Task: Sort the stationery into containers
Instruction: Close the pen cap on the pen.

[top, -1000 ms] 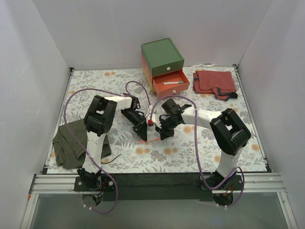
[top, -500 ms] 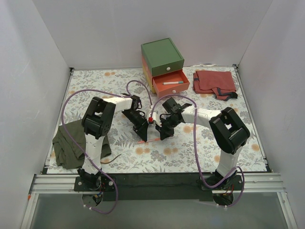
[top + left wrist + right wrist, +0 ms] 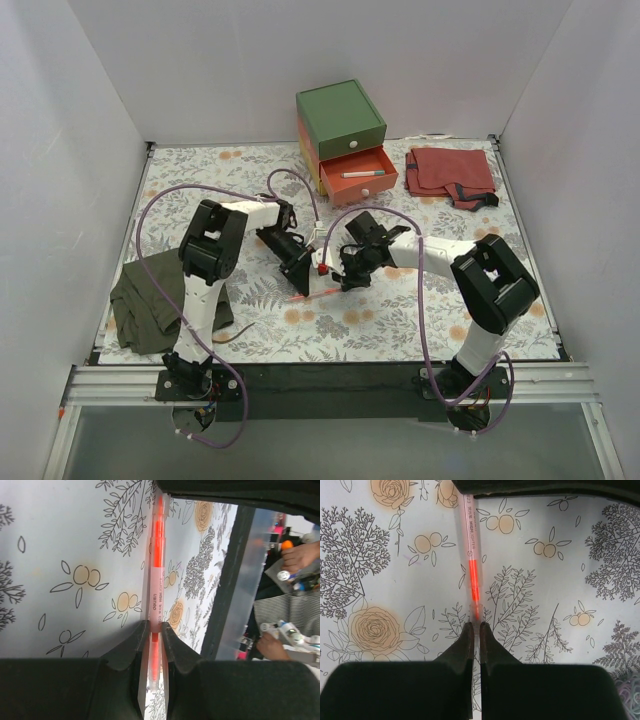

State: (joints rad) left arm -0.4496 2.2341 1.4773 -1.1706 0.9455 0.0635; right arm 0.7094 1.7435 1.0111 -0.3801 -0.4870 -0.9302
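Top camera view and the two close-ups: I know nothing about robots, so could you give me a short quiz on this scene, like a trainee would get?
1. True or false: the salmon-red drawer stands open with a pen lying in it.
2. How many claws grip the orange highlighter? A none; B one; C both.
3. Fill in: the cloth beside the left arm is ____ in colour.
Key: 1 true. 2 C: the left claw and the right claw each pinch it near an end. 3 olive-green.
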